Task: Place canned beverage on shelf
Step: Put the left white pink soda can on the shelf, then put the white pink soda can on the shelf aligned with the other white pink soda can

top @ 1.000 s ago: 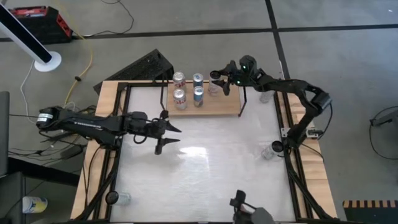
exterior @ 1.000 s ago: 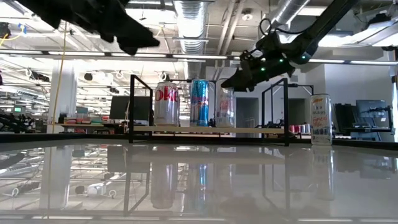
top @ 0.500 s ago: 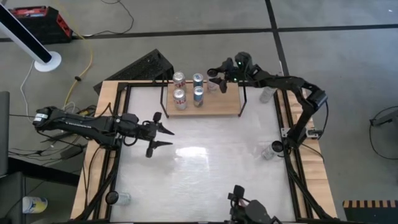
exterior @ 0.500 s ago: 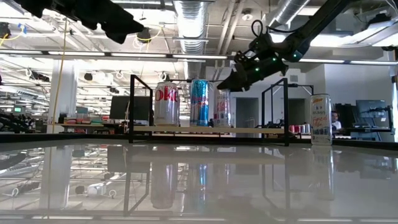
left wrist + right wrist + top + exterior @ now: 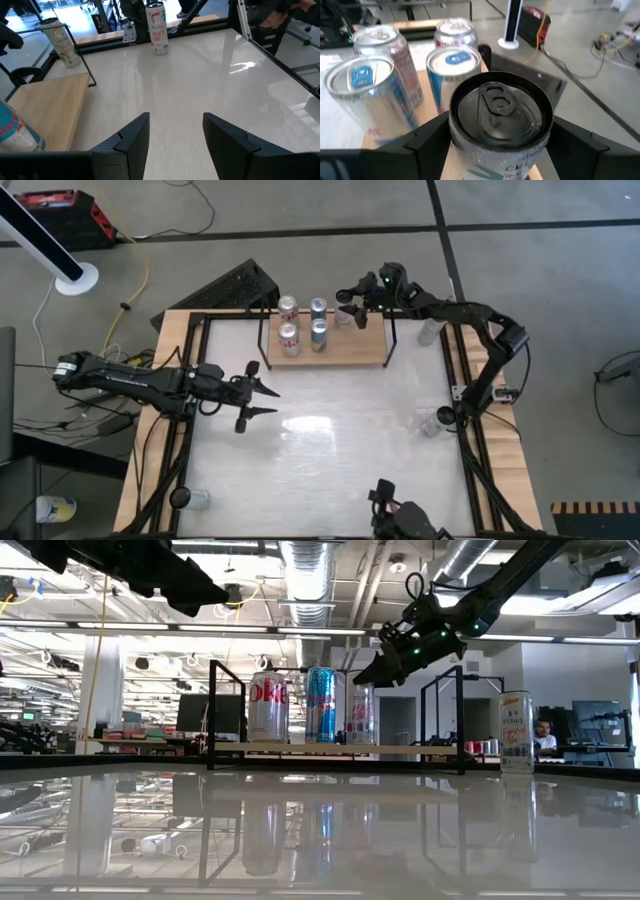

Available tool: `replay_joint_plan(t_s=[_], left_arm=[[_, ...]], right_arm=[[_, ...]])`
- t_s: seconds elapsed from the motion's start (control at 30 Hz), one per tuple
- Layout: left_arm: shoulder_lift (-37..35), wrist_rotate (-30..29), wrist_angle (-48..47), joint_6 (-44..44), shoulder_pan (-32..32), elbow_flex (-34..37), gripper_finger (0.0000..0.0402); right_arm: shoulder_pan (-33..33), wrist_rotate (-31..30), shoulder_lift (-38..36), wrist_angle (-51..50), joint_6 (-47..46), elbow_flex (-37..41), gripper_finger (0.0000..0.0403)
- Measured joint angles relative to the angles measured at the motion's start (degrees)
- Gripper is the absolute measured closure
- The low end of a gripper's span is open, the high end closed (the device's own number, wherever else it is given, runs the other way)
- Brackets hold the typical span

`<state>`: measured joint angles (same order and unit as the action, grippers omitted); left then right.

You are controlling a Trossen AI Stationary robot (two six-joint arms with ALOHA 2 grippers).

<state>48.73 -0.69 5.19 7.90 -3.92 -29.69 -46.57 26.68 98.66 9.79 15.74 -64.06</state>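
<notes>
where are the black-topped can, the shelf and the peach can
black-topped can [image 5: 496,104]: right wrist view, on its lid.
shelf [image 5: 350,348]: high view, on bare wood board.
peach can [image 5: 157,28]: left wrist view, on its label.

A white fan stand [image 5: 75,277] and a red case [image 5: 60,215] sit on the floor.

The left arm is extended horizontally from the left edge of the high view toward centre-left. The left gripper [image 5: 262,401] is held with fingers parted and empty. The right arm is bent at upper right. The right gripper [image 5: 347,308] is positioned with fingers spread.
</notes>
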Motion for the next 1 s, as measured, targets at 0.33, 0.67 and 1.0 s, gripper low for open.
replay_joint_plan(t_s=[0.33,0.67,1.0], left_arm=[[0.00,-0.13,-0.13,0.68,0.00,0.00,0.0233],[0.00,-0.16,-0.15,0.94,0.00,0.00,0.0233],[0.00,0.28,-0.15,4.82,0.00,0.00,0.0233]], right_arm=[[0.02,-1.60,-6.08,-5.51,-0.25,0.15,0.0041],[7.16,-1.49,-20.77,-18.47,-3.99,0.16,0.0042],[35.89,-18.93,-32.86,-46.53,-27.52,0.17,0.0042]])
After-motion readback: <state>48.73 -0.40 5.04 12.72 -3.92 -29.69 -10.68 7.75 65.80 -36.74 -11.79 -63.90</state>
